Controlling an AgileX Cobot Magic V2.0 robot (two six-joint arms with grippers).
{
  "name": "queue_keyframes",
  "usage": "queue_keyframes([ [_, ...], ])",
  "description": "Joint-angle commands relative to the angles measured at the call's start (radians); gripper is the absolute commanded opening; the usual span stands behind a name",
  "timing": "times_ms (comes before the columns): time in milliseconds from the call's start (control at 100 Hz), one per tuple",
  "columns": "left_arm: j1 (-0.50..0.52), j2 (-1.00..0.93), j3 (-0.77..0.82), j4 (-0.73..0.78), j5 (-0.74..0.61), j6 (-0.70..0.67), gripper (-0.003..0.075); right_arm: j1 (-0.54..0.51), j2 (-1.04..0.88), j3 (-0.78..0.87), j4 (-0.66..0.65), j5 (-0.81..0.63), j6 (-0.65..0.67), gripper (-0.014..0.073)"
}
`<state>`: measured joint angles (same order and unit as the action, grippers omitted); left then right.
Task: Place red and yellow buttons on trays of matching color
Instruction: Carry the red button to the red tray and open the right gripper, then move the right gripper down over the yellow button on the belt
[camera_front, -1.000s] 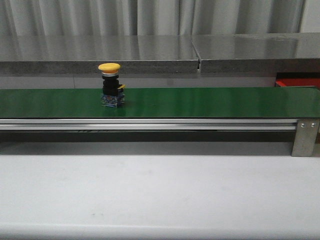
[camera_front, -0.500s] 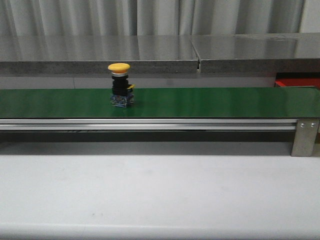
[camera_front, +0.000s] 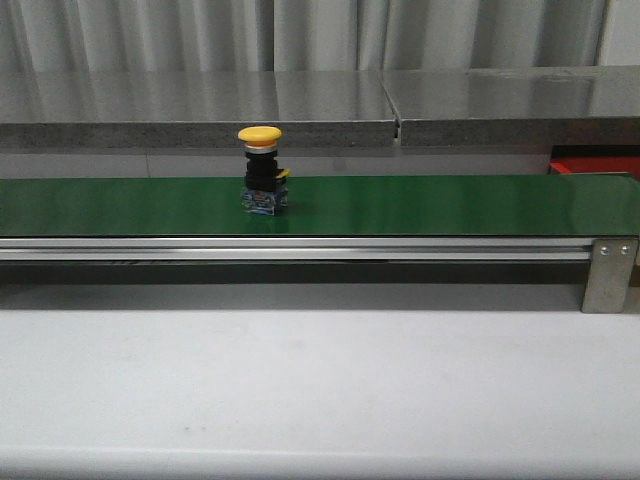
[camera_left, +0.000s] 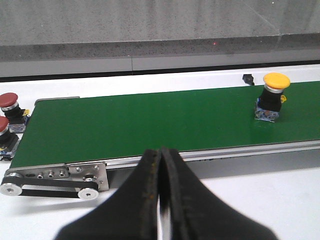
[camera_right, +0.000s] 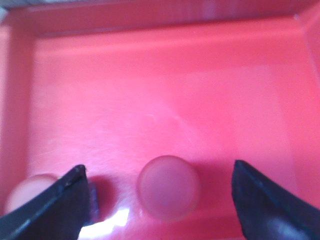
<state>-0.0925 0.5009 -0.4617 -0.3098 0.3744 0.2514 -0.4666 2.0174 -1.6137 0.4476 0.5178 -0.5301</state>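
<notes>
Front view: yellow mushroom-capped push button (camera_front: 262, 170) with black blocky body, upright, long axis vertical, left of centre on matte green conveyor belt (camera_front: 450, 204). Left gripper (camera_left: 161, 159) fingers pressed together, empty. Right gripper (camera_right: 159, 192) fingers spread wide over glossy red plastic tray (camera_right: 150, 90), holding nothing.

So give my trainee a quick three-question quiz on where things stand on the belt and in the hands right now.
1. True or false: the yellow button stands upright on the green belt.
2. Which hand is shut with nothing in it? A) left hand B) right hand
3. Fill in: the right hand hovers open over the ____ tray.

Key:
1. True; its yellow cap is on top.
2. A; in the left wrist view its fingers meet, with the belt beyond.
3. Red; a round red button lies between the fingers.
</notes>
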Motion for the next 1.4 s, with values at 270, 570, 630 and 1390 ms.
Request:
queue_keyframes([
  [270, -0.007, 0.001, -0.027, -0.017, -0.079, -0.001, -0.0020, 0.036, -0.278, -0.007, 0.007, 0.151, -0.056, 0.0585],
  [570, -0.007, 0.001, -0.027, -0.017, -0.079, -0.001, -0.0020, 0.226, -0.455, 0.181, 0.014, 0.139, -0.169, 0.0585],
  [630, -0.007, 0.001, -0.027, -0.017, -0.079, -0.001, -0.0020, 0.284, -0.467, 0.200, 0.014, 0.154, -0.184, 0.0585],
  [1390, -0.007, 0.001, -0.027, -0.017, -0.079, -0.001, -0.0020, 0.698, -0.293, 0.200, 0.014, 0.167, -0.345, 0.0585],
])
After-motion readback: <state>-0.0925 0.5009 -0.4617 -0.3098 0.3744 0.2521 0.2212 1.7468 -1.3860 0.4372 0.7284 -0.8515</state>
